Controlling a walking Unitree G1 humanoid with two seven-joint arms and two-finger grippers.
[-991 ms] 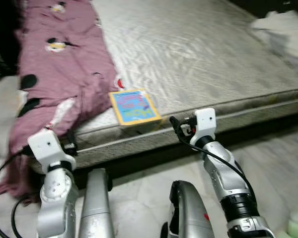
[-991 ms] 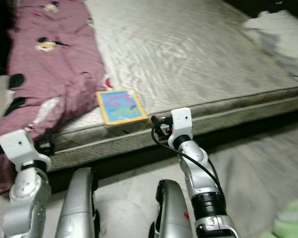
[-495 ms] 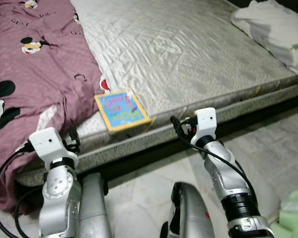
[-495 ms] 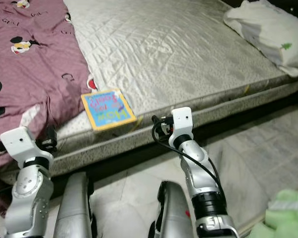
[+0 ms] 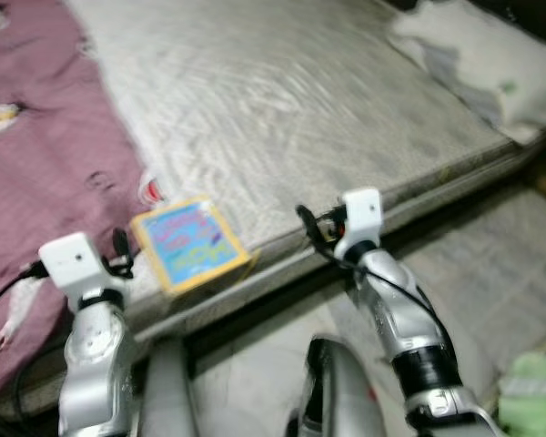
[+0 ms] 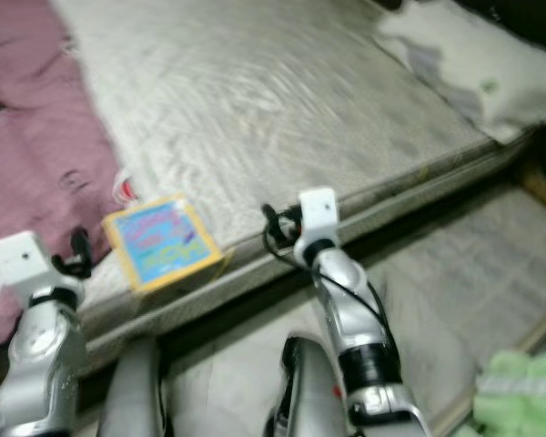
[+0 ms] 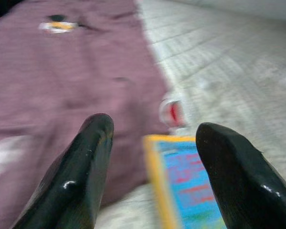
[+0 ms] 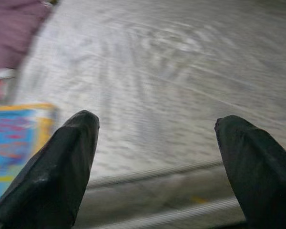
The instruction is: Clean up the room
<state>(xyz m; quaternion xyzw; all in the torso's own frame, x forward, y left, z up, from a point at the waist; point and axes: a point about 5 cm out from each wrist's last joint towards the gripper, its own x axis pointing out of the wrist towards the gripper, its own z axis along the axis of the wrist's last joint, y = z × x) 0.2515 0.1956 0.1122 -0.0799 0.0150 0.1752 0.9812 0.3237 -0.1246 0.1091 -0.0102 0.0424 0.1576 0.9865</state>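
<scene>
Book at the bed's edge, waiting to be picked up

The book point(image 5: 184, 246) lies flat on the mattress point(image 5: 282, 118), beside the purple blanket point(image 5: 45, 173). Left gripper point(image 7: 152, 157) and right gripper point(image 8: 155, 157) hover near, fingers wide apart, holding nothing (slide one finger under the overhanging corner, I think).

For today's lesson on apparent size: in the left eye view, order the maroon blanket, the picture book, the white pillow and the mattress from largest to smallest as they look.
1. Mattress
2. Maroon blanket
3. White pillow, though it lies farther off and is cut by the frame, so its rank is less sure
4. Picture book
</scene>
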